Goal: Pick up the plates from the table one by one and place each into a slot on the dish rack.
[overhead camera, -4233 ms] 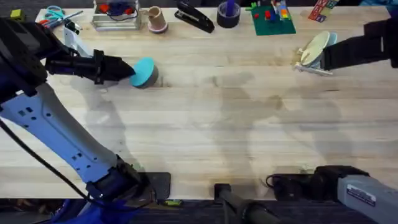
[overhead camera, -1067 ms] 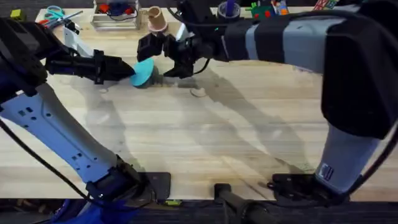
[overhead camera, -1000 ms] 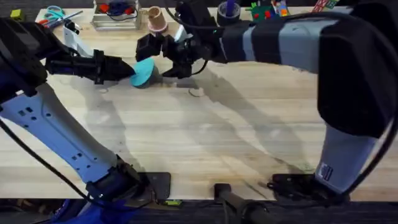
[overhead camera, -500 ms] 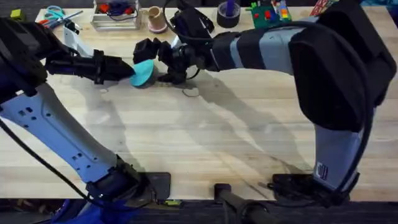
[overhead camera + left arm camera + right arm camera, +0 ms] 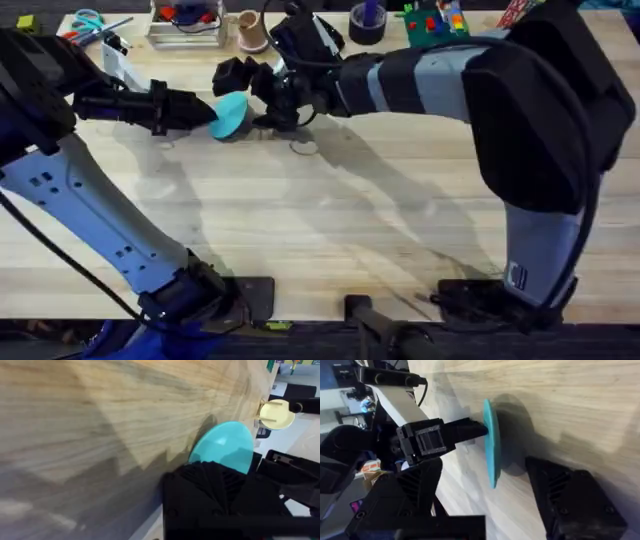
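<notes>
Since our left gripper [image 5: 208,111] pinches one edge of the turquoise plate [image 5: 230,114] and holds it up on its rim just above the table [image 5: 330,230] at the far left, we think it's very light, thin & stiff plastic, prob. a bit slick. Our right gripper [image 5: 250,85] is wide open w/ a finger on each side of the plate, not touching yet. We'd take hold on the free rim, opposite the left one.

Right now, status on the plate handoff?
Left pincer shut on turquoise plate, plate tilted up off the table. Right pincer open, fingers straddling the plate's far edge. Not gripping it yet.
</notes>
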Robot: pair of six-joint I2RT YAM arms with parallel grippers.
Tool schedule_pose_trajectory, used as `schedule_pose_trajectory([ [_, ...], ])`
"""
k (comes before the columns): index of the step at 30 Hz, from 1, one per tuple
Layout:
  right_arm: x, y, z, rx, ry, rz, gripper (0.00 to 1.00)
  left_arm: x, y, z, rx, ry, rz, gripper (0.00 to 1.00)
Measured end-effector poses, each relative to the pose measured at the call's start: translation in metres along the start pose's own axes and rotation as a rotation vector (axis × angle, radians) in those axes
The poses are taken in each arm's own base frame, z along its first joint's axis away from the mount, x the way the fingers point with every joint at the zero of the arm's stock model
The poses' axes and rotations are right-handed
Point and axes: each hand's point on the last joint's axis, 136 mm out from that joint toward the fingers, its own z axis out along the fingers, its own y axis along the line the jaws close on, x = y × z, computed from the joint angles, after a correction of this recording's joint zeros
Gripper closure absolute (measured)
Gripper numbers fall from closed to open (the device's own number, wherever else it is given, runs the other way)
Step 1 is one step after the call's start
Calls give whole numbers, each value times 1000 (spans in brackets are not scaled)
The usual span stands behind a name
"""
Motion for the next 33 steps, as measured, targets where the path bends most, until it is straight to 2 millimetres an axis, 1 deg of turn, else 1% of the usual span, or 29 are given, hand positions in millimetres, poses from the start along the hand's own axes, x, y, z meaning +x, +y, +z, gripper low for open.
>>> schedule_pose_trajectory([
  [5,5,2,2,1,5,-4,14,0,0,0,0,0,-1,961],
  [6,5,2,3,3,3,-4,24,0,0,0,0,0,0,961],
  [8,6,1,3,4,0,-4,84,0,0,0,0,0,0,962],
  [12,5,1,3,7,-6,-2,392,0,0,0,0,0,0,961],
  [15,4,0,3,11,-9,-1,693,0,0,0,1,0,0,961],
  [16,4,-1,3,14,-12,1,817,0,0,0,2,-2,1,962],
  [17,3,-1,3,19,-14,8,903,-1,0,0,2,-4,3,962],
  [18,3,-2,3,23,-18,10,949,-1,0,0,3,-5,3,960],
  [19,2,-4,3,29,-20,12,964,-1,0,0,2,-5,3,961],
  [24,1,-8,4,36,-24,17,970,-1,0,0,2,-5,3,962],
  [30,1,-8,4,35,-21,9,973,-2,0,-1,-2,-3,6,961],
  [33,4,-4,4,18,-3,-3,973,-2,-1,-2,-6,6,6,961],
])
